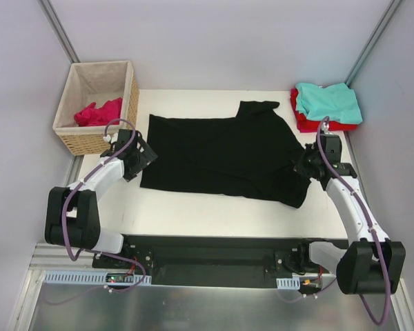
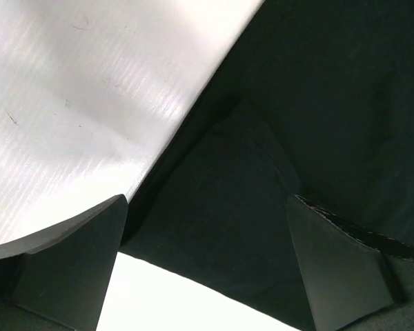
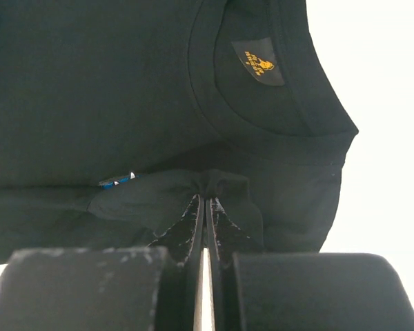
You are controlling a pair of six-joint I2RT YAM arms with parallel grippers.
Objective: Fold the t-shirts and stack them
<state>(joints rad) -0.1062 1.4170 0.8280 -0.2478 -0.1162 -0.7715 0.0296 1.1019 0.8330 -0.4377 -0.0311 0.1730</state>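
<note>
The black t-shirt [image 1: 221,155] lies spread flat across the middle of the table, its collar toward the right. At its left edge my left gripper [image 1: 146,155] stands open; in the left wrist view a corner of the black t-shirt [image 2: 221,200] lies on the table below the wide-apart fingers [image 2: 76,255], and nothing is gripped. My right gripper [image 1: 302,165] is at the shirt's right edge, shut on a bunched fold of the black cloth [image 3: 159,196], with the collar and its yellow label [image 3: 259,65] just beyond. A teal t-shirt [image 1: 328,102] lies folded on a red one [image 1: 307,124] at the back right corner.
A woven wicker basket [image 1: 96,141] stands at the back left, with a magenta-pink t-shirt [image 1: 98,112] crumpled inside. Bare white table [image 1: 214,207] runs between the black shirt and the arm bases. Grey walls close in on both sides.
</note>
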